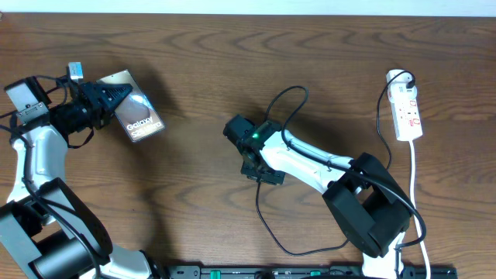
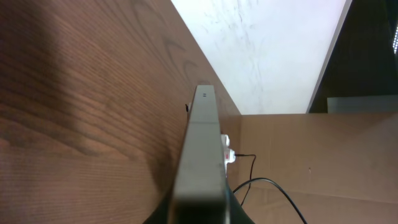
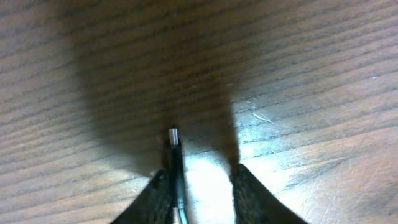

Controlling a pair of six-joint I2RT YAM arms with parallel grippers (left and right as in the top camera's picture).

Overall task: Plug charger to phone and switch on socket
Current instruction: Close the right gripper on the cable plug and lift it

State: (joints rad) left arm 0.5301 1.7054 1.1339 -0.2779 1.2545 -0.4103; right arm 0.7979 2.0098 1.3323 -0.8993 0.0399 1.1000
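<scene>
Phone point(image 1: 138, 116) clenched edgewise by left tool point(image 1: 108, 97); charger tip point(image 3: 173, 134) hugs one side inside closing right tool point(image 3: 202, 180).

Blurred wrist views, glare on phone point(image 1: 139, 113)

Both arms out: left end effector point(image 1: 115, 99) loaded, right end effector point(image 3: 199, 186) low over the counter point(image 1: 194, 70).
Left arm point(image 1: 35, 155) runs up the left edge, wrist bent right, jaws clamped on the phone point(image 1: 138, 116), held edge-on. Right arm point(image 1: 310, 159) reaches left to mid-counter, tool pointing down, fingers point(image 3: 254, 198) apart, probably only part open.
</scene>
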